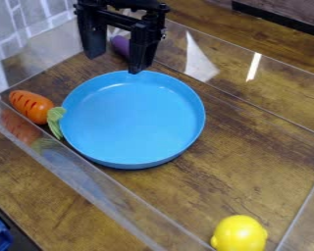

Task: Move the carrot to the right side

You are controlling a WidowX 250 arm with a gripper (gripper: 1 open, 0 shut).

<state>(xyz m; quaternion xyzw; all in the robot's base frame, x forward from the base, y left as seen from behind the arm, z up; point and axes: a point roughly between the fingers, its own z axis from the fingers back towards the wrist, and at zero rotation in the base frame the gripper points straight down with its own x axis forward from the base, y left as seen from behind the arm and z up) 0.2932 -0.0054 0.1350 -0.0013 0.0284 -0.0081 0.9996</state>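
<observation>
The carrot [31,105] is small and orange with dark grooves and a green leafy top. It lies on the wooden table at the far left, its leaves touching the left rim of a large blue plate [133,123]. My black gripper [118,54] hangs at the back, above the plate's far rim, well away from the carrot. Its fingers [142,51] point down and stand apart with nothing between them. A purple eggplant [122,44] sits behind the gripper, mostly hidden by it.
A round yellow lemon [238,234] rests near the front right edge. Clear plastic walls [68,162] fence in the wooden table [258,147]. Bare wood shows to the right of the plate.
</observation>
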